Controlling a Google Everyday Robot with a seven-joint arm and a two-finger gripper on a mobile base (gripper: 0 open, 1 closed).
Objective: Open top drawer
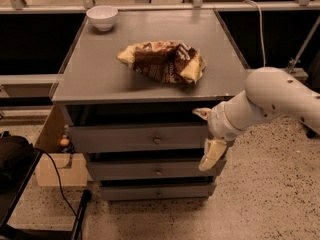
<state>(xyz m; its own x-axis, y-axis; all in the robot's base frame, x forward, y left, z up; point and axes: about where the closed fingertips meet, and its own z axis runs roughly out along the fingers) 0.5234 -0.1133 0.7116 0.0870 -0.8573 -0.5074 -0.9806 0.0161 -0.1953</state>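
From where I stood there was only the one look at it, taken from in front of the cabinet and a little above. The gripper hung at the right-hand end of the top drawer, its two fingers spread wide, one above the other, with nothing between them. The upper finger sat level with the shadowed gap under the cabinet top, and the lower one reached down past the drawer's bottom edge towards the middle drawer. The top drawer looked fully shut, its front flush with the frame. Its small round knob lay well to the left of the fingers, so no grip had been made yet. I judged the wide, vertical spread was meant to straddle that knob once the arm slid across. Above the fingers, on the cabinet top, lay a crumpled snack bag, and a white bowl sat at the far left corner (neither in the way of a drawer pull). Below the fingers was the bottom drawer, also closed.
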